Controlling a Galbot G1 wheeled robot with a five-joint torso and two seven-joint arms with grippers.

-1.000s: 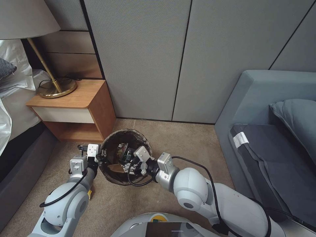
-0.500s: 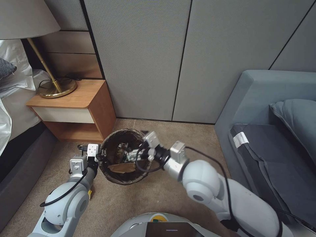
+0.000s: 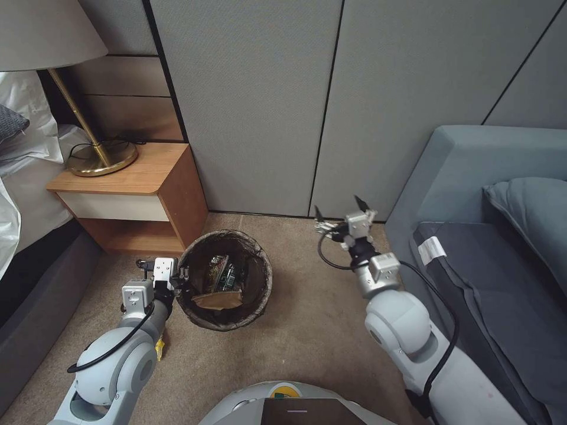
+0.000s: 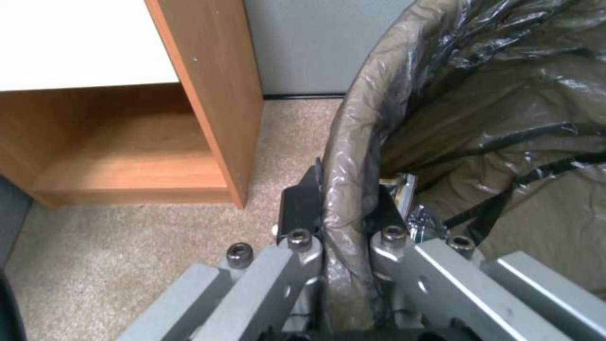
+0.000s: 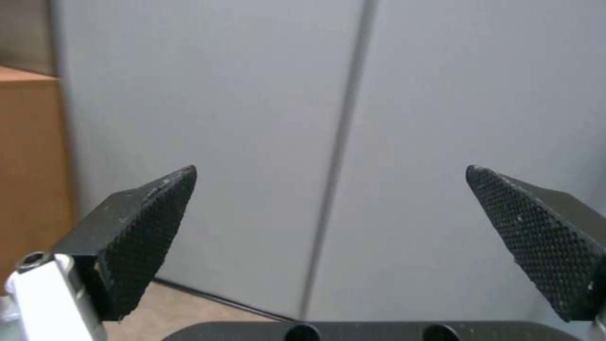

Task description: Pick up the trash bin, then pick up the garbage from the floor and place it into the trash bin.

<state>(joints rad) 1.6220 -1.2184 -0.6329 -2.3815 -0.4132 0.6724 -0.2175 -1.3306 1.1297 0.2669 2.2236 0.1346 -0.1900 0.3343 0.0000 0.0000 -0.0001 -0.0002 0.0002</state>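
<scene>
Grey wall panels (image 3: 260, 106) rise ahead of me, the blue-grey sofa (image 3: 490, 248) on my right and the wooden nightstand (image 3: 133, 195) on my left. On the beige carpet (image 3: 313, 330) beside the nightstand sits the trash bin (image 3: 260, 295), its dark bag folded over the rim, wrappers and a tan paper scrap (image 3: 217, 300) inside. My left gripper (image 3: 182, 278) is clamped on the bin's rim. My right gripper (image 3: 338, 213) hangs near the wall, well apart from the bin, fingers (image 5: 145, 227) spread wide, holding nothing.

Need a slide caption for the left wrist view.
Left gripper clamped on the bag-lined rim of the trash bin, beside the wooden nightstand.
</scene>
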